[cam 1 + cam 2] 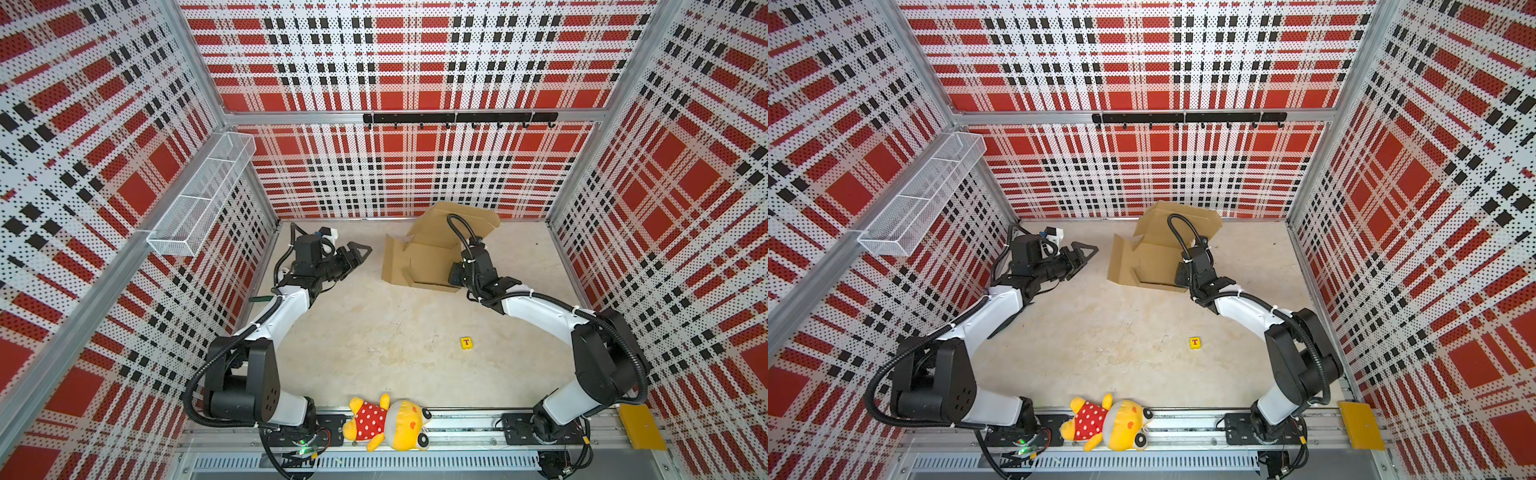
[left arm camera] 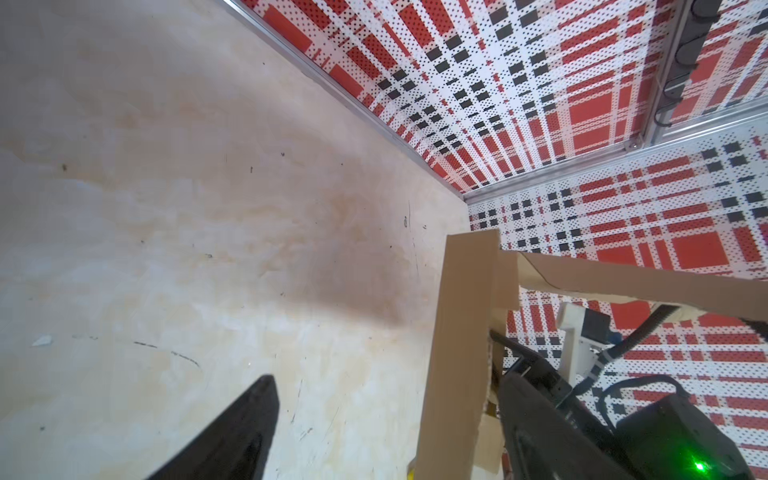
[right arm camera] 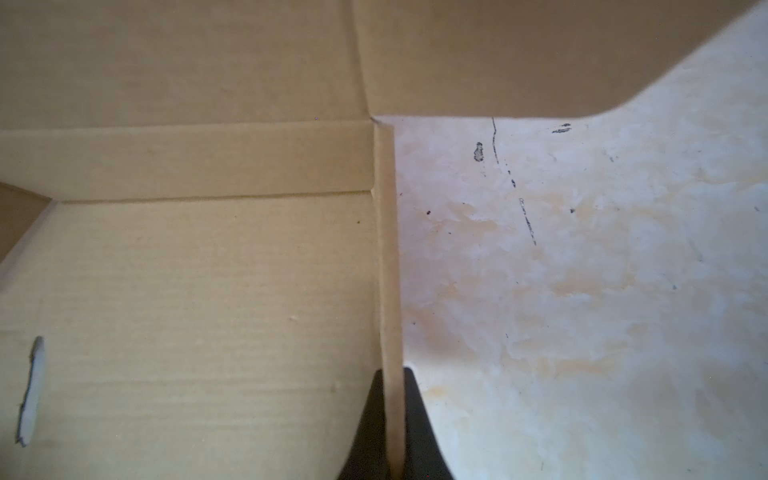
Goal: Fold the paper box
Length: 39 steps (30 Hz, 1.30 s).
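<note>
The paper box (image 1: 428, 257) (image 1: 1154, 262) is brown cardboard, partly folded, at the back of the table with its lid flap raised toward the rear wall. My right gripper (image 1: 455, 276) (image 1: 1181, 276) is shut on the box's right side wall. In the right wrist view that wall (image 3: 388, 249) stands upright, pinched edge-on between the two fingers (image 3: 370, 419). My left gripper (image 1: 360, 252) (image 1: 1087, 252) is open just left of the box. In the left wrist view its gripper (image 2: 392, 377) holds nothing, and the box's left flap (image 2: 457, 353) stands close to one finger.
A small yellow tile with a red T (image 1: 466, 343) (image 1: 1195, 343) lies mid-table. A yellow plush toy (image 1: 390, 422) lies on the front rail between the arm bases. A wire basket (image 1: 203, 195) hangs on the left wall, a hook rail (image 1: 459, 118) on the back wall.
</note>
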Tool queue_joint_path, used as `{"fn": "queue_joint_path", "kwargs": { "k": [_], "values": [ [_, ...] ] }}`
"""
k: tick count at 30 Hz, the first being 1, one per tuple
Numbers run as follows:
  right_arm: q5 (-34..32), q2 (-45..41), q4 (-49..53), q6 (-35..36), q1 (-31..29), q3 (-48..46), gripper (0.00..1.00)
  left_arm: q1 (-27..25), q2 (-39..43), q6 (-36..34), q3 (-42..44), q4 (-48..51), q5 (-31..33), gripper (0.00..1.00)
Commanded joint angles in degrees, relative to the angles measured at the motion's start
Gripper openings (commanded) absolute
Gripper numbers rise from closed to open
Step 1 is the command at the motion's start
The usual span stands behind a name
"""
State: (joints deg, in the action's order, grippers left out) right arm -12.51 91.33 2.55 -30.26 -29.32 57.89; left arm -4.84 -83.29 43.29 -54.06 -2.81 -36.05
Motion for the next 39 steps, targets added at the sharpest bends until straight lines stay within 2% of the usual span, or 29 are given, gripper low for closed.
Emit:
{"fn": "queue_joint_path", "kwargs": {
  "k": [1, 12, 16, 23, 31, 35, 39],
  "values": [
    [4.25, -1.94, -5.83, 1.18, 0.31, 0.03, 0.00, 0.06, 0.90, 3.79, 1.79, -8.41, -2.15, 0.89],
    [10.11, -1.55, -7.81, 1.96, 0.53, 0.16, 0.00, -3.81, -0.48, 4.85, 1.63, -14.89, -7.07, 0.82],
    [10.96, -0.90, -9.11, 1.94, 0.49, 0.11, 0.00, -4.43, -0.96, 4.82, 1.94, -14.95, -6.27, 0.75],
    [10.44, -0.65, -8.77, 1.93, 0.49, 0.03, 0.00, -5.44, -1.05, 5.22, 2.03, -14.94, -6.08, 0.71],
    [10.30, 0.05, -8.11, 2.09, 0.49, 0.22, 0.00, -6.24, -1.00, 5.08, 1.73, -14.92, -7.04, 0.74],
    [10.72, 0.60, -7.18, 2.81, 0.49, 0.84, 0.00, -6.78, -0.65, 5.46, 1.74, -18.10, -10.50, 0.77],
    [10.72, 0.77, -7.97, 2.10, 0.49, 0.28, 0.00, -7.06, -0.74, 5.72, 2.65, -18.02, -9.15, 0.75]
  ]
}}
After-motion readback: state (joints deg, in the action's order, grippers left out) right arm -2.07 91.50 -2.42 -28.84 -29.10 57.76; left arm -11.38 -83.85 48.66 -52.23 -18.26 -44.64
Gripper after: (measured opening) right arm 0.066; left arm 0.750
